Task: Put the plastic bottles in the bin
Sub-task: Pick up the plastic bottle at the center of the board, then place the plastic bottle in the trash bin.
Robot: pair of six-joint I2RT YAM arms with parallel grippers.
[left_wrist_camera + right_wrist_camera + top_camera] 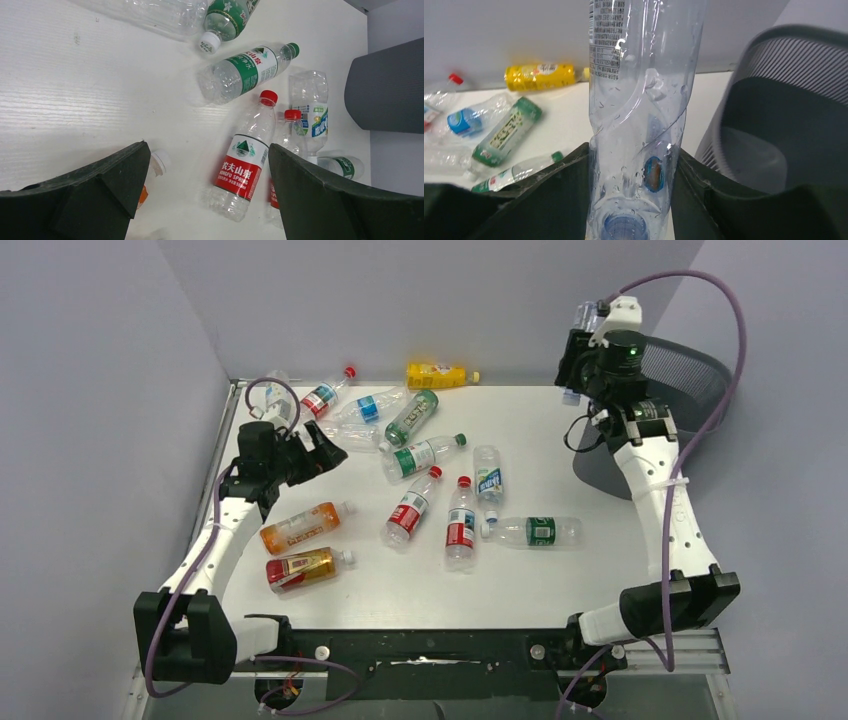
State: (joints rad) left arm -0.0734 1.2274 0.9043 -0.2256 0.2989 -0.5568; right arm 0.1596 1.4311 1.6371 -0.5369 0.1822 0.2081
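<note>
My right gripper (588, 358) (633, 152) is shut on a clear plastic bottle (639, 85) (585, 316), held upright just left of the bin's rim, blue cap toward the wrist. The dark grey mesh bin (690, 370) (804, 65) stands on the table's right rear corner. Several more bottles lie on the white table. My left gripper (320, 450) (207, 147) hangs open above the left side, holding nothing. Below and between its fingers lies a red-labelled bottle (245, 160) (412, 507). An orange bottle (300, 527) pokes out by its left finger (100, 185).
A yellow bottle (437, 374) (539, 76) lies at the back wall. Two green-labelled ones (412, 417) (425, 454) are in the middle rear, and an amber one (300, 568) lies front left. A green-labelled one (530, 531) lies right of centre. Grey walls enclose the table.
</note>
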